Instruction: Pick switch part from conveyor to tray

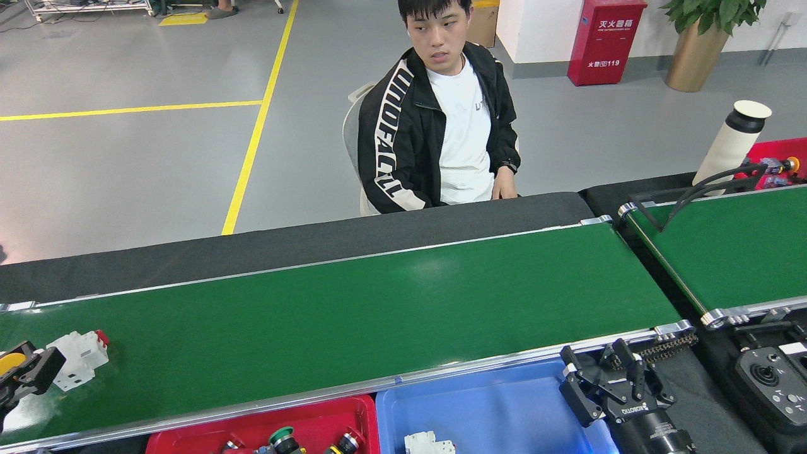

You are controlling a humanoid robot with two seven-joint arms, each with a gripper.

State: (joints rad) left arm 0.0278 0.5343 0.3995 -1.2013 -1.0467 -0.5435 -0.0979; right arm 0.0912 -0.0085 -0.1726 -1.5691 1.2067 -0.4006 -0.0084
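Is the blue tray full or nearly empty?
Nearly empty. The blue tray shows mostly bare floor, with one white switch part at its near edge.

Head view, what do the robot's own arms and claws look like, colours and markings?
The right claw is black, built of angular linkage fingers with silver screws, on a round black wrist with small white lettering. Only the tip of the left claw shows at the left edge: black angular pieces with a yellow round part beside them. No cables are visible on either arm.
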